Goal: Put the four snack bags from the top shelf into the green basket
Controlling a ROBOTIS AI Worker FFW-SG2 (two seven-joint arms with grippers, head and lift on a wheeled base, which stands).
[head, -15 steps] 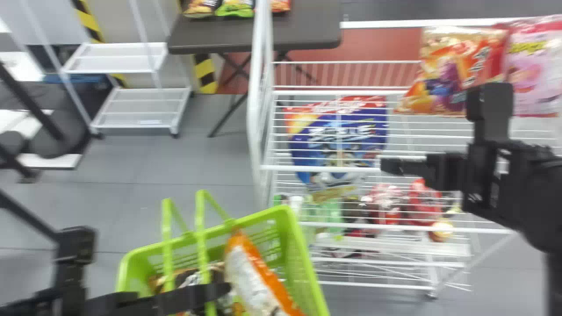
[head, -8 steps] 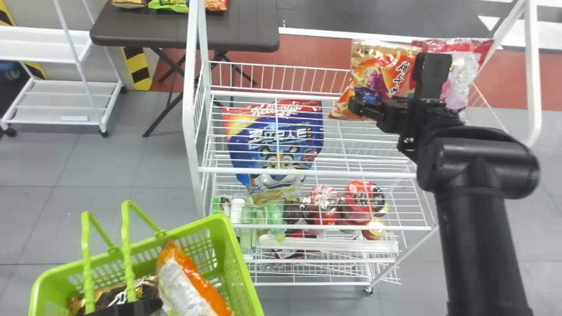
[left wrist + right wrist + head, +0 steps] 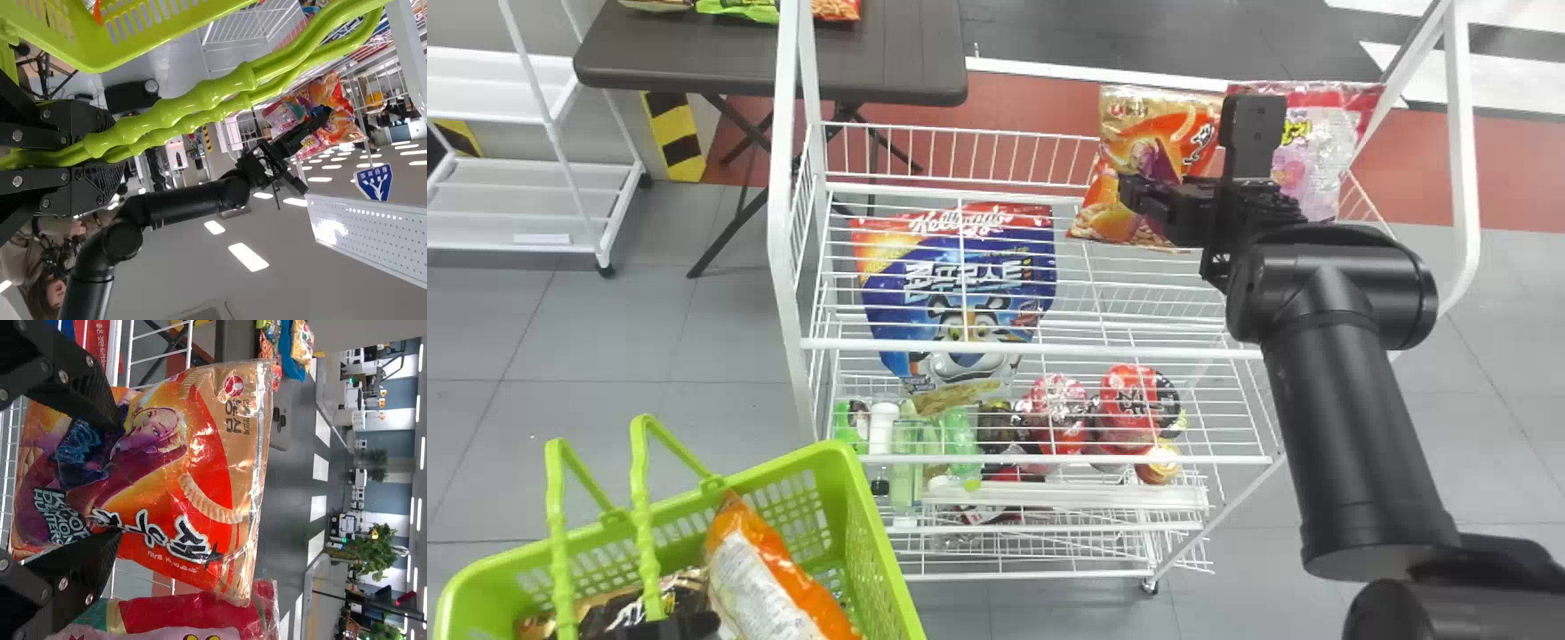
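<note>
What worries us most is the grip on the orange snack bag (image 3: 153, 493), which leans upright on the top shelf (image 3: 1027, 345) with its back towards the rear rail. Our right pincer (image 3: 123, 482) is at its broad printed front with the fingers apart, and we cannot tell whether either tip touches. If we close on slick film alone, the fingers may slide off or pinch only a shallow fold, and the bag could slip while being carried; pushing too hard might tip it backwards over that rail. The pink-and-red snack bag (image 3: 1312, 156) stands just beside it, so a closing finger could catch its edge and drag it along (two bags at once would be a clumsy bargain). Our right arm (image 3: 1352, 427) rises from the lower right over the side of the rack, then bends at the wrist so that the pincer points inwards across the shelf; lifting too little could snag the bag on the wires. Our left pincer (image 3: 119, 155) is clamped on the handles (image 3: 200, 97) of the green basket (image 3: 867, 542), beside the rack on our left. The basket holds an orange-and-white bag (image 3: 760, 582) and a dark brown bag (image 3: 618, 609), so we judge the job about half done, though a swinging basket could spoil the next drop.
</note>
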